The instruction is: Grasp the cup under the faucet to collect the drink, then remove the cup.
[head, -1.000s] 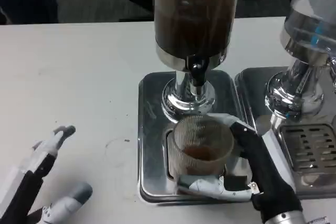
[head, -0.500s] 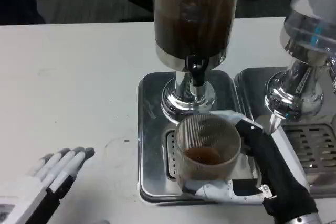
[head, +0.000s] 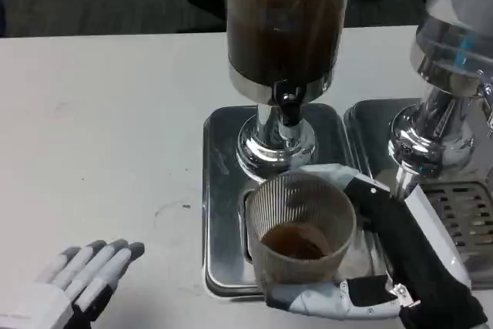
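- Right hand [head: 385,267] grips a ribbed clear cup [head: 300,236] holding brown drink, just in front of the dispenser faucet [head: 290,105], over the metal drip tray [head: 223,190]
- Left hand [head: 73,283] rests open, well left of the cup

The right hand [head: 385,267] comes in from the lower right edge, its black palm side turned toward the cup [head: 300,233]. One of its fingers [head: 323,300] curls round the near side of the cup and another round the far side. The left hand [head: 73,287] lies flat and empty at the lower left, its fingers together and stretched forward over the worktop [head: 115,129].
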